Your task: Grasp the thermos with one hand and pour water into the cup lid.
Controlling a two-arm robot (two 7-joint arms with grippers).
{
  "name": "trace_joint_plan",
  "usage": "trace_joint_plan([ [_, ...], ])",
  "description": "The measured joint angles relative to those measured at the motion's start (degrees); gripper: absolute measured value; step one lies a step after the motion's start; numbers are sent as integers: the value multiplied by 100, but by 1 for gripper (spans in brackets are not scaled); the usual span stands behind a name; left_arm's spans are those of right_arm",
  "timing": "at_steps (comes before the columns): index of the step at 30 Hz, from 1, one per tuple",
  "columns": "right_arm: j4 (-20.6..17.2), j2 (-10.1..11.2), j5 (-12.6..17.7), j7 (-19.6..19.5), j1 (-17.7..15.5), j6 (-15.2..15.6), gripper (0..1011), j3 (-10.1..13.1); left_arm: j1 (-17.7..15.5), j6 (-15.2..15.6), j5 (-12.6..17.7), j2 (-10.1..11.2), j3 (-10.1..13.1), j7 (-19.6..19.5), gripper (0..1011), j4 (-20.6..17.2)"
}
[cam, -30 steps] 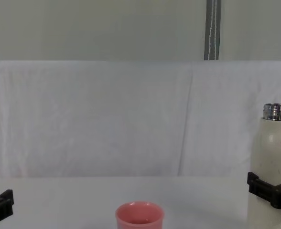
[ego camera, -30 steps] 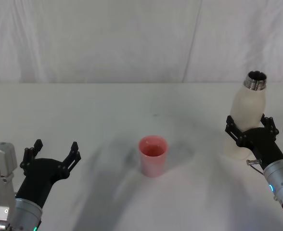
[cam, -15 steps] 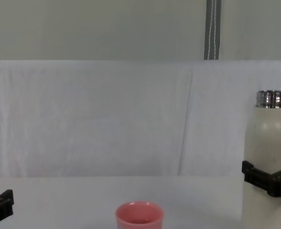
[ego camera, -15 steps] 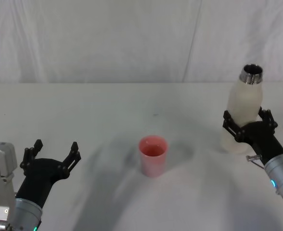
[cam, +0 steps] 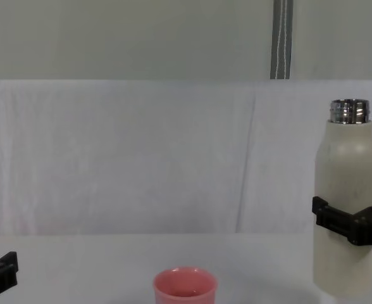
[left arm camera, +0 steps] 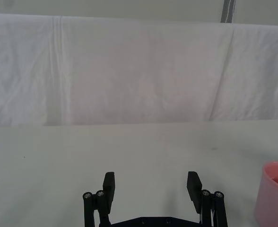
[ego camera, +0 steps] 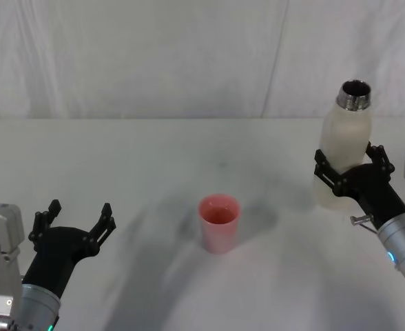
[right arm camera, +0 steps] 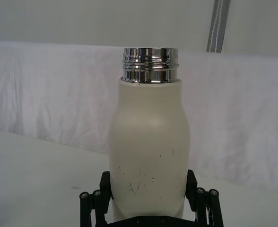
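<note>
Carrying: the right black two-finger gripper [ego camera: 346, 170] was clamped round the lower body of the tall cream-white thermos with the shiny threaded steel neck [ego camera: 341, 148], one finger each side.
Thermos place: at the robot's right, well apart from the cup, upright with a slight lean; it looked lifted just off the white table [ego camera: 154, 158], judging by the chest view.
Why held low: gripping below the shoulder probably leaves the open neck free for tipping toward the cup.
Cup lid: the small round pink cup with a thick rim [ego camera: 219, 223] stood upright at table centre, mouth up, ready to receive.
Left gripper: the left black gripper [ego camera: 74, 221] hung low at the robot's left, fingers spread, holding nothing; likely parked.
Step judged: transport toward the cup, pour not yet begun.
Hidden: the thermos base was cut off behind the gripper in the right wrist view.
Unclear: water level inside the thermos couldn't be seen; cup contents were hard to tell.
</note>
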Motion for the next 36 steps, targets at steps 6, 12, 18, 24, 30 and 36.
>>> trace_joint_plan([
  [6, -67, 139, -236, 0, 21, -193, 950, -82, 0, 0, 0, 0, 0, 0, 1001, 0],
  [12, -170, 280, -541, -10, 78, -89, 950, -197, 0, 0, 0, 0, 0, 0, 1001, 0],
  [18, -351, 453, -912, -18, 134, 131, 950, -349, 0, 0, 0, 0, 0, 0, 1001, 0],
  [24, -533, 645, -1379, -27, 182, 225, 950, -551, 0, 0, 0, 0, 0, 0, 1001, 0],
  [30, -728, 810, -1992, -147, 225, 357, 950, -777, 0, 0, 0, 0, 0, 0, 1001, 0],
  [36, -827, 914, -2488, -238, 245, 431, 950, -960, 0, 0, 0, 0, 0, 0, 1001, 0],
])
